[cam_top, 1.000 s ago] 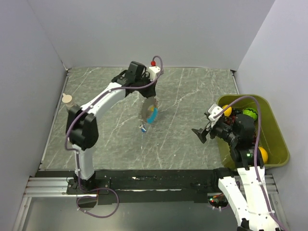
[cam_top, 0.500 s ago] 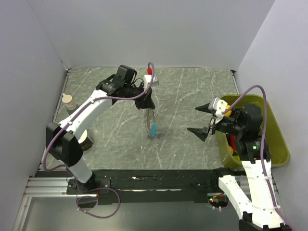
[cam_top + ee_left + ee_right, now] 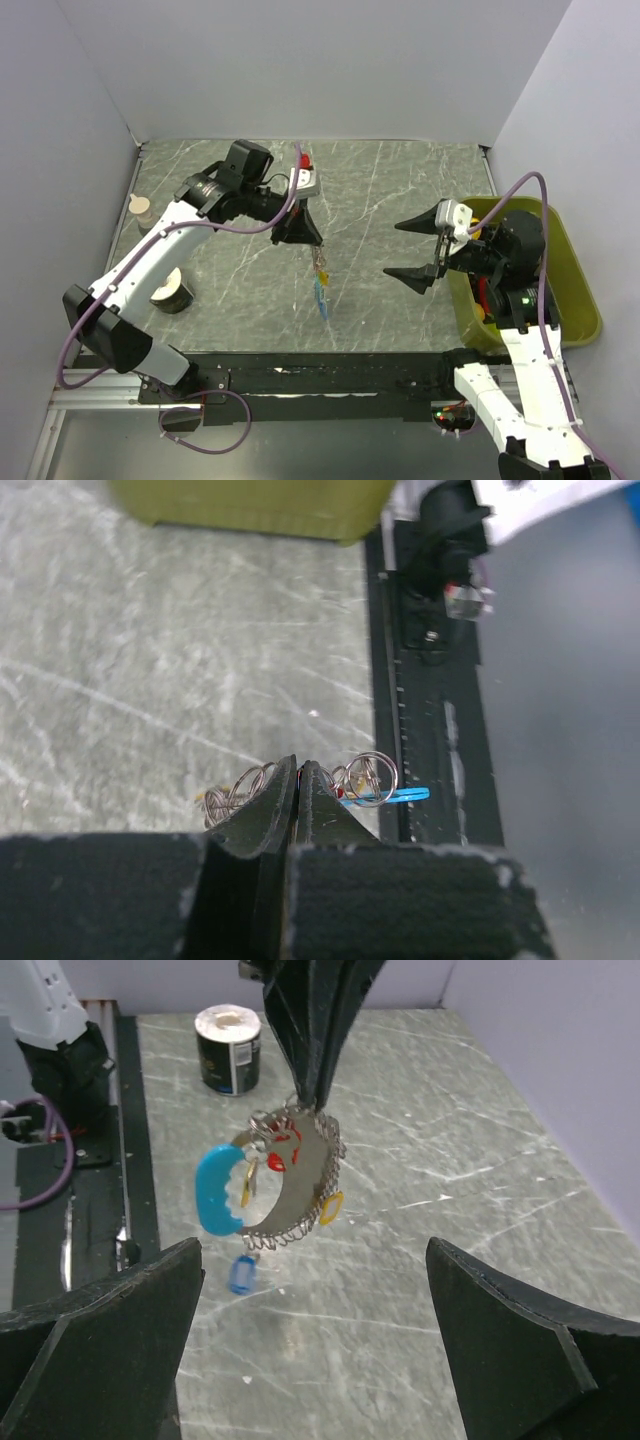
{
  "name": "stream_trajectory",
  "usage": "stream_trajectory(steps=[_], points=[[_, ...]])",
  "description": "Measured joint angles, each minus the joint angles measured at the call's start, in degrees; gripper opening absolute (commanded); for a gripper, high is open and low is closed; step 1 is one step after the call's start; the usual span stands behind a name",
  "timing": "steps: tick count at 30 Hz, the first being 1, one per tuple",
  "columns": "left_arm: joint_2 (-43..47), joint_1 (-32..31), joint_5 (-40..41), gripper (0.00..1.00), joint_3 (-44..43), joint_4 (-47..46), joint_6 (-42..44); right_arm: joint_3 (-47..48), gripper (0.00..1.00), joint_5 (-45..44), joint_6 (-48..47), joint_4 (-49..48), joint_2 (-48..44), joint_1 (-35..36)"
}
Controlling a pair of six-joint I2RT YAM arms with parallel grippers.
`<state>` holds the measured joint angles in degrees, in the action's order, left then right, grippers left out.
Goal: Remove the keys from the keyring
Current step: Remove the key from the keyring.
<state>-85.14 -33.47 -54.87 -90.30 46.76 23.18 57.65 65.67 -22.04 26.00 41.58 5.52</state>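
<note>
My left gripper (image 3: 303, 236) is shut on the top of the keyring (image 3: 320, 275), which hangs free above the table. In the right wrist view the keyring (image 3: 305, 1185) is a silvery coiled loop carrying a curved light-blue strip (image 3: 214, 1192), a blue key (image 3: 240, 1273) dangling lowest, an orange key (image 3: 331, 1207) and a red key (image 3: 281, 1149). The left wrist view shows its rings (image 3: 366, 779) and the light-blue strip (image 3: 402, 795) beside the shut left gripper (image 3: 298, 772). My right gripper (image 3: 396, 249) is wide open and empty, facing the keyring from the right, apart from it; it is also open in its own view (image 3: 315, 1335).
An olive bin (image 3: 585, 300) with yellow and green balls stands at the right behind my right arm. A small can (image 3: 170, 290) and a little capped bottle (image 3: 140, 208) stand at the left. The black rail (image 3: 300, 375) runs along the near edge.
My left gripper has carried the keyring nearer and higher, turning it edge-on to the top camera. My right gripper has stayed wide open and turned toward the keyring.
</note>
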Motion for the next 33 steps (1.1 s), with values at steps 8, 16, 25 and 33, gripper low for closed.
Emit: stream_trajectory(steps=[8, 16, 25, 33], points=[[1.73, 0.00, -8.20, 0.01, 0.09, 6.71, 7.91, -3.26, 0.94, 4.48, 4.50, -3.98, 0.26, 0.31], [0.98, 0.00, -15.21, 0.01, -0.09, 14.27, 16.57, -3.74, 0.93, 5.92, 6.16, -5.49, 1.36, 3.85], [0.04, 0.00, -18.25, 0.01, 0.76, 13.99, 16.98, -4.68, 0.88, 2.62, 6.10, -5.90, 2.62, 9.38], [0.39, 0.00, -17.25, 0.01, 4.57, 3.10, 5.95, -5.75, 0.79, -3.54, 7.65, -8.83, 4.72, 15.54]])
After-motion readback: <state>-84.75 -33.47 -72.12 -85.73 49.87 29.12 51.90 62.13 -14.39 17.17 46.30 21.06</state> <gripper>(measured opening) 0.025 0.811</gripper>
